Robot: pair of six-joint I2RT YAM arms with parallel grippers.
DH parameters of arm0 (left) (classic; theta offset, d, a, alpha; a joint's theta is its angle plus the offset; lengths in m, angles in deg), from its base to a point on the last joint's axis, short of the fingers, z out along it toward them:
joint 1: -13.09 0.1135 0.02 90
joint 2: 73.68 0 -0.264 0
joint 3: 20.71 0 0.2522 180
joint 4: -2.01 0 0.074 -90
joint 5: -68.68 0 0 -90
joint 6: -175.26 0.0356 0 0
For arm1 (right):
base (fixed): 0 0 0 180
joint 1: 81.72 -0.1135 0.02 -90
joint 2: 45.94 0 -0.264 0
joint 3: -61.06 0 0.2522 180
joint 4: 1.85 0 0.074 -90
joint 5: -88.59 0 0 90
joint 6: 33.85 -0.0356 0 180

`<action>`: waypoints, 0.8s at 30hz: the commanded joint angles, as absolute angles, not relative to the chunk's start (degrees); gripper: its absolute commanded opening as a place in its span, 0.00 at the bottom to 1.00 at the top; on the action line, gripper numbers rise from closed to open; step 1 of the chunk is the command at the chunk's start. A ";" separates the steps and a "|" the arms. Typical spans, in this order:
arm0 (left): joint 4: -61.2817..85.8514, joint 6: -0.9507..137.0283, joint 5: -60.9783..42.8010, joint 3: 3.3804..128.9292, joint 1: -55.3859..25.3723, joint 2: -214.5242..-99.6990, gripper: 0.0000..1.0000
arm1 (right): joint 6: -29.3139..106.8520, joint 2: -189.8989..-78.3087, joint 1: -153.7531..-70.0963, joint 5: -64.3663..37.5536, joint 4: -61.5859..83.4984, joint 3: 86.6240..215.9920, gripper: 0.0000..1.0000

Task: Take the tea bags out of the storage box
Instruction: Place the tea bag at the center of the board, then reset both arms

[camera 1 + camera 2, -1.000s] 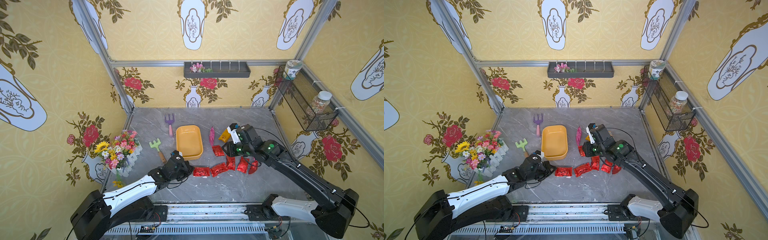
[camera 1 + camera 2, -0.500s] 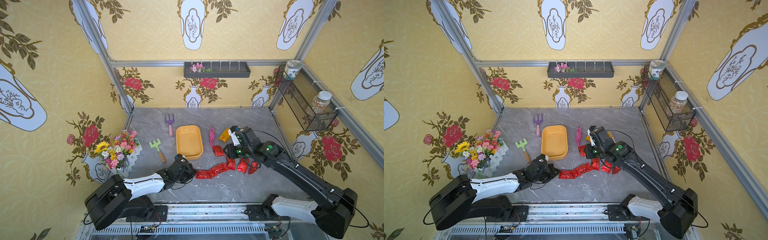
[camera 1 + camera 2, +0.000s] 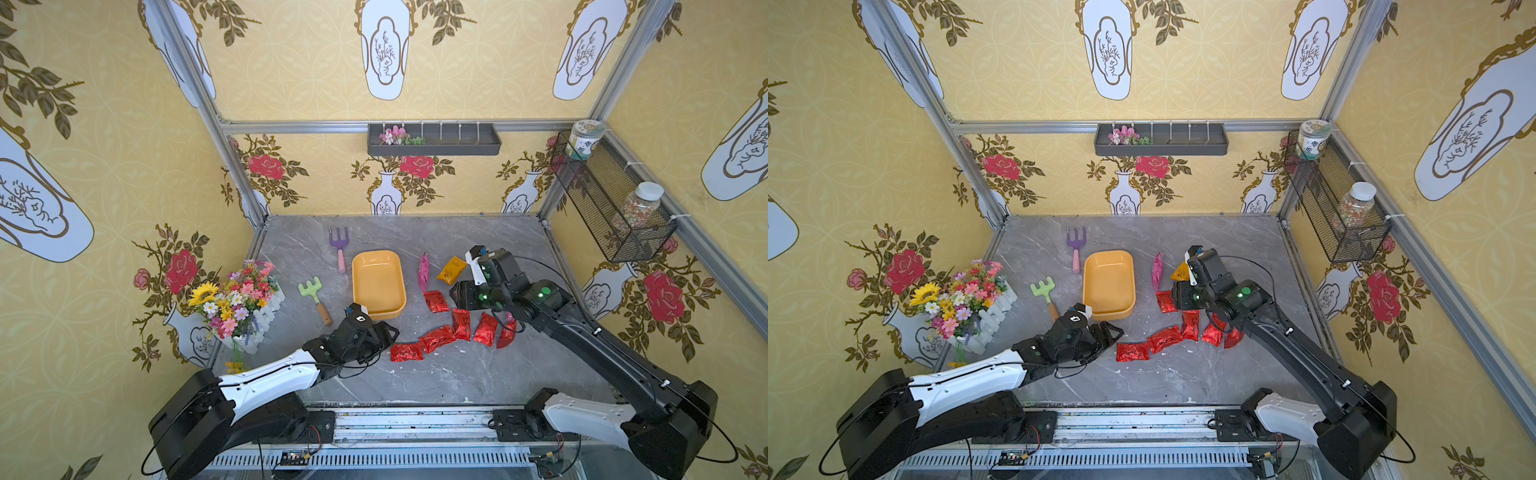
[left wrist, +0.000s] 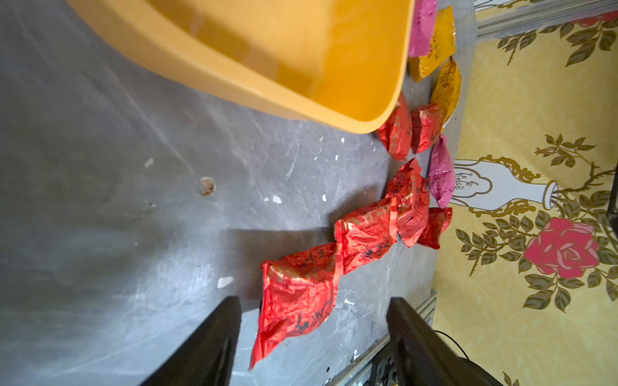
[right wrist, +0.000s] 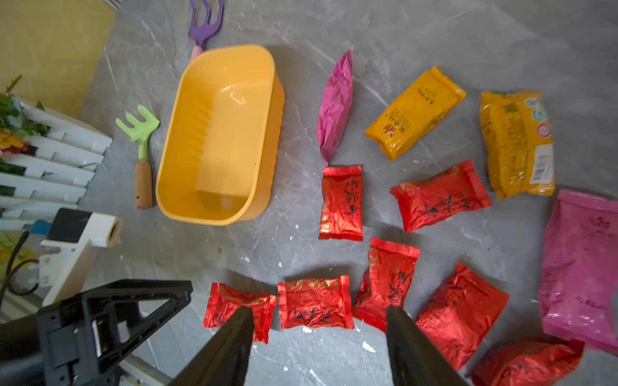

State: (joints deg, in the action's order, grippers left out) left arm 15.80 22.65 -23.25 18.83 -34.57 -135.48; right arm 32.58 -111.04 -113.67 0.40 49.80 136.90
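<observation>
Right wrist view: crinkly foil tea bags (image 5: 341, 202) lie on the marbled tabletop (image 5: 434, 40) beside the smooth, round-cornered plastic storage box (image 5: 220, 133). Left gripper (image 4: 316, 302), low by the box's corner, and right gripper (image 5: 320, 309), raised over the sachets, both stand with jaws apart.

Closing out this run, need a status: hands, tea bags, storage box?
Left hand open, right hand open, nothing held. Storage box empty; tea bags all out on the table beside it. Nothing in the way.
</observation>
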 commanded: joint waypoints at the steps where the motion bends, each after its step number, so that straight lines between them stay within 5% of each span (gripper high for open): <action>1: 24.86 27.73 -27.93 22.93 -34.63 -131.87 0.79 | 31.13 -108.59 -113.27 11.55 42.11 136.06 0.77; 3: 29.39 30.40 -33.84 27.16 -34.61 -130.24 0.81 | 28.72 -107.09 -113.19 18.51 37.49 133.23 0.99; 10: 20.46 54.74 -56.38 34.64 -34.54 -129.96 0.86 | 45.88 -107.06 -112.89 27.86 8.27 121.09 0.97; 13: 11.51 65.78 -66.64 34.00 -34.22 -130.67 1.00 | 54.64 -111.70 -110.94 32.49 3.69 121.17 0.97; 19: -2.51 73.25 -60.82 24.33 -14.90 -131.28 1.00 | 55.26 -118.61 -98.03 31.42 -4.09 112.38 0.97; 24: -24.19 82.95 -60.47 6.64 -4.07 -129.67 1.00 | 58.13 -122.17 -96.06 31.99 -16.01 102.48 0.97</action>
State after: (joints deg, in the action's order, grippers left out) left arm -9.10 75.22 -60.56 11.86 -7.31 -129.45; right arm 55.38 -120.79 -96.64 30.84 -4.63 105.41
